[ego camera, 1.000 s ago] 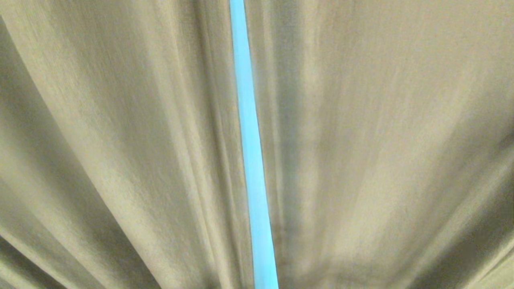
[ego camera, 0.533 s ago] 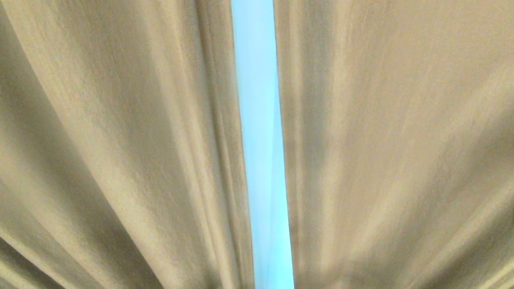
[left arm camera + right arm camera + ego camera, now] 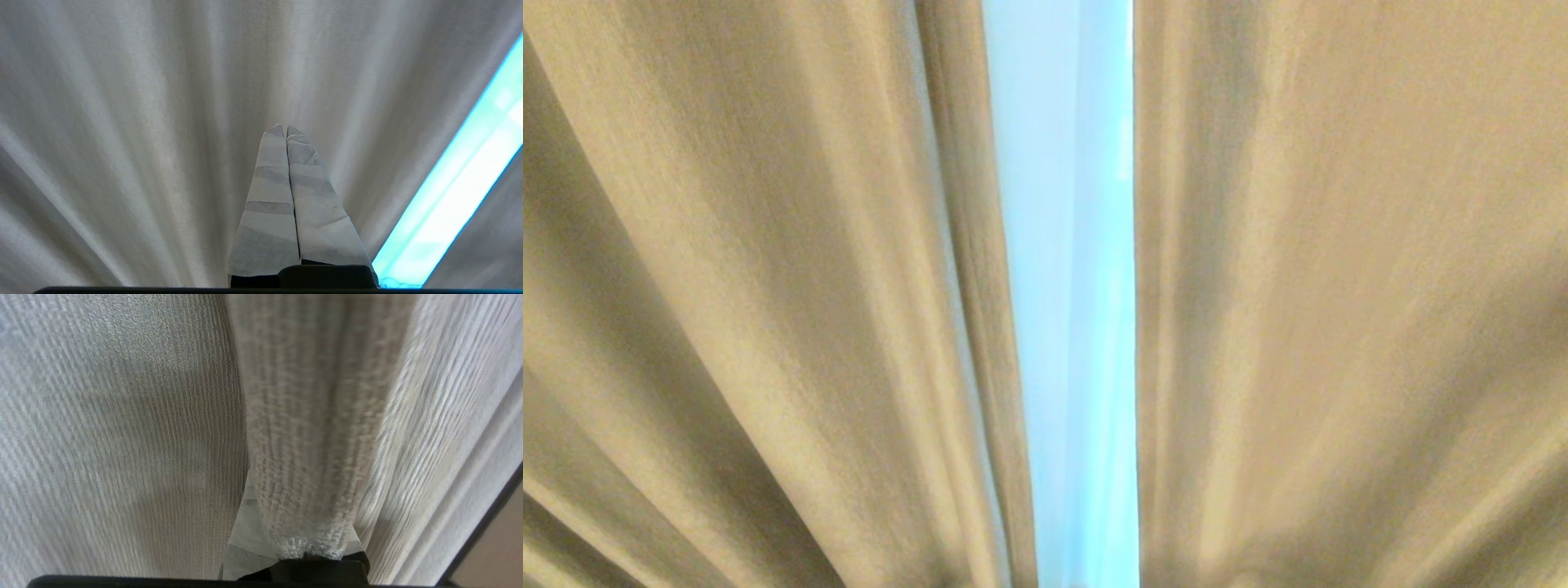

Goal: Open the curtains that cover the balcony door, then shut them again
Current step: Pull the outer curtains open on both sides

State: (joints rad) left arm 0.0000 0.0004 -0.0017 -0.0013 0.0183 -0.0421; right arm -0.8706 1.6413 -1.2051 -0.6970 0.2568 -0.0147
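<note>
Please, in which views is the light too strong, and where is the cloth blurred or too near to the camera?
Head view: the gap between the curtains glows pale blue, washed out, nothing behind visible; the folds look soft. Left wrist view: the same bright strip, with the shut left gripper sharp. Right wrist view: a fold in the right gripper hangs very near, its weave smeared.
</note>
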